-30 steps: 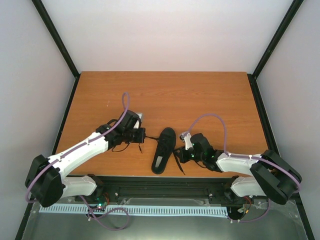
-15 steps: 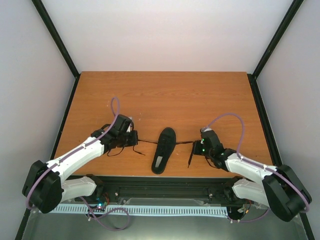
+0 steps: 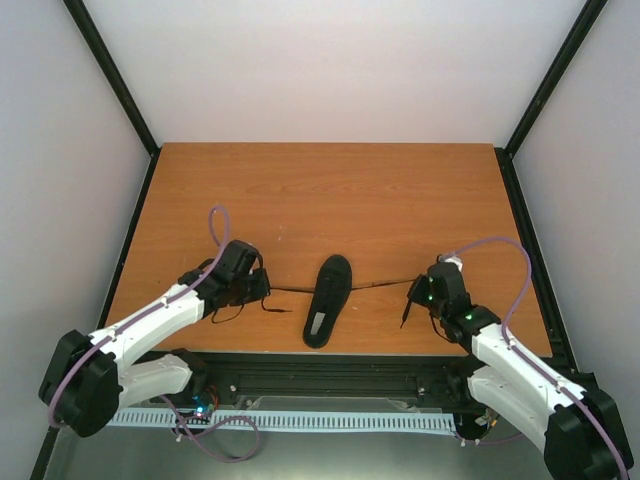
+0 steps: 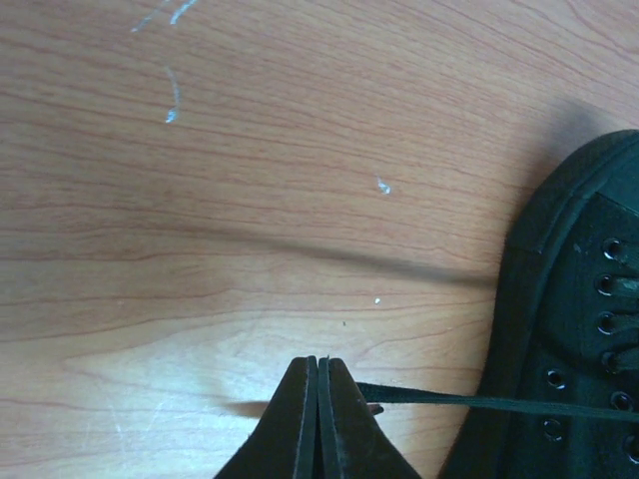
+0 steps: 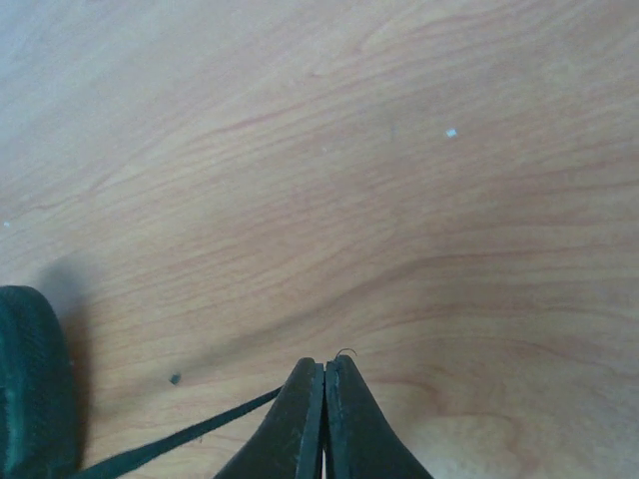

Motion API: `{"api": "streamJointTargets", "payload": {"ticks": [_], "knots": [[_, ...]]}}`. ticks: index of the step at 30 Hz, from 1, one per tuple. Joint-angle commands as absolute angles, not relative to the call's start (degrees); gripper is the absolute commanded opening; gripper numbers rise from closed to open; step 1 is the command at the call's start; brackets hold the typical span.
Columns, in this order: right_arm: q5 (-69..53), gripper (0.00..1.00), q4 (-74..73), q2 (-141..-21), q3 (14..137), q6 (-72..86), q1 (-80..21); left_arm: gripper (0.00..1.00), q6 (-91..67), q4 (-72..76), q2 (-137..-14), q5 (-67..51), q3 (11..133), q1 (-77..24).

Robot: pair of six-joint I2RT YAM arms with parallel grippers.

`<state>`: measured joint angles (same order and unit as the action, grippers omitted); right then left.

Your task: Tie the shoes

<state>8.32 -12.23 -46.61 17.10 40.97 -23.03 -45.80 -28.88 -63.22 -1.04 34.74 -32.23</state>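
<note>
A small black low-top shoe [image 3: 327, 299] with a pale inner sole lies near the table's front edge, toe pointing away. Its thin black laces are stretched out to both sides. My left gripper [image 3: 266, 285] is shut on the left lace [image 3: 292, 289], left of the shoe. In the left wrist view the gripper [image 4: 319, 361] pinches the lace [image 4: 479, 403], which runs to the shoe's eyelets [image 4: 584, 329]. My right gripper [image 3: 413, 288] is shut on the right lace [image 3: 382, 283]. In the right wrist view the gripper [image 5: 324, 363] holds the lace [image 5: 180, 437], with the shoe's toe [image 5: 35, 384] at lower left.
The wooden table [image 3: 330, 190] is walled by white panels and black corner posts. Loose lace ends hang from the left gripper [image 3: 225, 312] and from the right gripper [image 3: 404, 315].
Both grippers have moved outward, away from the shoe, drawing the laces taut to the left and right. The shoe has stayed in place.
</note>
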Motion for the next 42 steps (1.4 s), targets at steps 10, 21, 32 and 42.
{"api": "streamJointTargets", "payload": {"ticks": [10,21,32,42], "knots": [[7.60,0.03,-11.05,-50.44,13.65,45.93,-22.06,0.01,-51.16,-28.26,-61.85,1.03,31.85,-31.38],[10.99,0.03,-13.26,-47.66,11.87,50.62,-21.88,0.01,-53.49,-31.97,-56.42,5.50,30.86,-31.38],[3.66,0.03,-9.39,-47.99,13.77,44.76,-21.86,0.05,-48.52,-30.06,-60.43,-2.09,32.61,-31.38],[4.46,0.81,-11.98,-50.54,17.32,43.81,-21.88,0.65,-41.16,-29.58,-62.63,-6.93,36.41,-31.38]]}}
